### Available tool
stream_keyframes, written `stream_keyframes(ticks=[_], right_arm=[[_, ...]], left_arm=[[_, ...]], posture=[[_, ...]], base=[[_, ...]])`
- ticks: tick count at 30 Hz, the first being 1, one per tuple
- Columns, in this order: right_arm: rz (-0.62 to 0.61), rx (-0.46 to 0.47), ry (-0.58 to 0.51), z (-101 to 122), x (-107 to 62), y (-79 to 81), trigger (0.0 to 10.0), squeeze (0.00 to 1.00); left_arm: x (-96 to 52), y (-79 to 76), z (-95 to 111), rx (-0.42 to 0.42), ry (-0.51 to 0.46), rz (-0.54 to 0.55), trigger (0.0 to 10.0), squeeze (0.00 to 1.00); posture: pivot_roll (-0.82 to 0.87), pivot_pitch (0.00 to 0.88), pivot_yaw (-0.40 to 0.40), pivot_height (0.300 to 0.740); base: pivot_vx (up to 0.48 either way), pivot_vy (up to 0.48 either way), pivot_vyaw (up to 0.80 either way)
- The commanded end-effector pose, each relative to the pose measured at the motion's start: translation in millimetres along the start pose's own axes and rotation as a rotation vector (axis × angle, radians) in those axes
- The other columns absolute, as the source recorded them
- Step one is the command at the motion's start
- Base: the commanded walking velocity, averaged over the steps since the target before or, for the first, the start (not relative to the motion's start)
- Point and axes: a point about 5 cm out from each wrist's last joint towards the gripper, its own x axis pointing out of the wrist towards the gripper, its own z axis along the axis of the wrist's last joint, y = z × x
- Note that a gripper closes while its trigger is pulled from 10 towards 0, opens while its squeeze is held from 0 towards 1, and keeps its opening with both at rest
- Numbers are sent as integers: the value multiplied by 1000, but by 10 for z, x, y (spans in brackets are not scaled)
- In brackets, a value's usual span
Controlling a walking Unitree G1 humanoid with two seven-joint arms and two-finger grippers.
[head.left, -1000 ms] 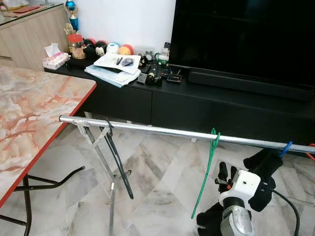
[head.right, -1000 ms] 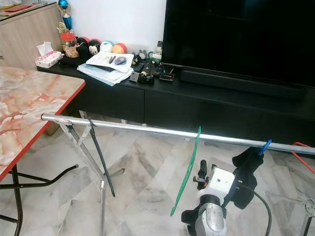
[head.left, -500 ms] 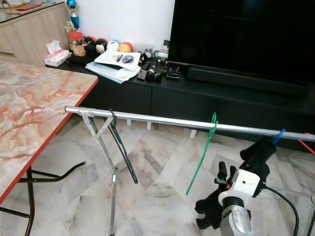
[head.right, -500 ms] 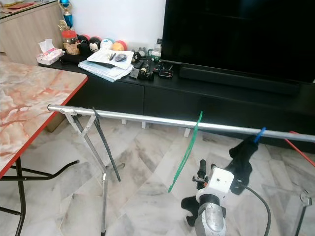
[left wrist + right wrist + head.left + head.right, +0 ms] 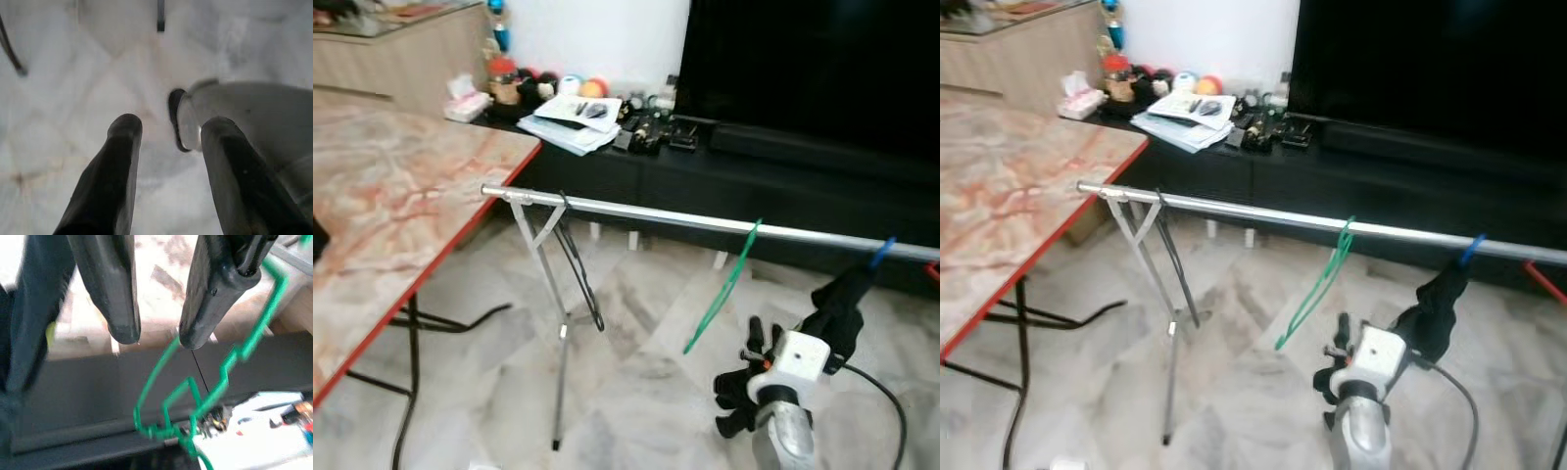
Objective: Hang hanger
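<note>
A green hanger (image 5: 726, 290) hangs on the silver rail (image 5: 705, 221) over the pale marble floor (image 5: 636, 372). The right gripper (image 5: 155, 335) is below it, fingers a little apart and holding nothing. The left gripper (image 5: 168, 134) points down, fingers apart and empty. A marble table (image 5: 391, 215) stands nearby, and a black TV (image 5: 813, 69).

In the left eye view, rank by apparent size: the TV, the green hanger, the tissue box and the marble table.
1. Marble table and TV: both are cropped by the frame and look about equal, so no ranking between them.
2. Green hanger on the rail.
3. Tissue box, smallest, though it is also farthest away.
</note>
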Motion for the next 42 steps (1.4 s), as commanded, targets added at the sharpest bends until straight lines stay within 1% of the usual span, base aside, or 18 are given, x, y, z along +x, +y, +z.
stream_keyframes(ticks=[1, 13, 19, 24, 26, 27, 28, 30, 34, 36, 37, 39, 40, 41, 42], right_arm=[[-2, 0, 13, -29, -11, 3, 10000, 0], [-4, -9, 30, -77, -16, -29, 10000, 0], [-7, -19, 60, -145, -36, -56, 10000, 0], [-16, -29, 97, -231, -55, -113, 10000, 0], [-22, -35, 124, -283, -63, -152, 10000, 0], [-32, -41, 153, -336, -67, -204, 10000, 0], [-32, -41, 153, -336, -67, -204, 10000, 0], [-46, -32, 205, -418, -70, -261, 10000, 0], [-57, -41, 273, -518, -86, -316, 10000, 0], [-70, -44, 329, -597, -108, -360, 10000, 0], [-70, -44, 329, -597, -108, -360, 10000, 0], [-75, -72, 416, -720, -173, -404, 10000, 0], [-75, -72, 416, -720, -173, -404, 10000, 0], [-72, -90, 491, -827, -255, -427, 10000, 0], [-67, -95, 521, -870, -292, -432, 10000, 0]], left_arm=[[-10, -2, -44, 15, 23, -6, 10000, 0], [-10, -10, -46, 12, 22, -6, 10000, 0], [-8, -15, -45, 9, 21, -5, 10000, 0], [-7, -21, -44, 9, 21, -7, 10000, 0], [-6, -26, -43, 8, 20, -7, 10000, 0], [-5, -30, -42, 7, 19, -7, 10000, 0], [-5, -30, -42, 7, 19, -7, 10000, 0], [-4, -35, -41, 6, 19, -6, 10000, 0], [-4, -36, -45, 6, 21, -2, 10000, 0], [-4, -34, -53, 10, 30, 5, 10000, 0], [-4, -34, -53, 10, 30, 5, 10000, 0], [-3, -33, -54, 17, 35, 5, 10000, 0], [-3, -33, -54, 17, 35, 5, 10000, 0], [-1, -38, -52, 19, 34, 4, 10000, 0], [0, -40, -52, 18, 34, 4, 10000, 0]], posture=[[77, 63, -32, 740], [76, 63, -35, 740], [74, 63, -38, 740], [71, 60, -39, 740], [72, 60, -41, 740], [73, 59, -41, 740], [73, 59, -41, 740], [73, 56, -42, 740], [77, 52, -42, 740], [74, 47, -41, 740], [74, 47, -41, 740], [69, 44, -39, 740], [69, 44, -39, 740], [68, 38, -37, 740], [68, 35, -38, 740]], base=[[-262, 0, 0], [-264, 0, 0], [-267, 0, 0], [-263, 0, 0], [-266, 0, 0], [-262, 0, 0], [-262, 0, 0], [-266, 0, 0], [-198, 0, 0], [0, 0, 0], [0, 0, 0], [0, 0, 0], [0, 0, 0], [0, 0, 0], [0, 0, 0]])
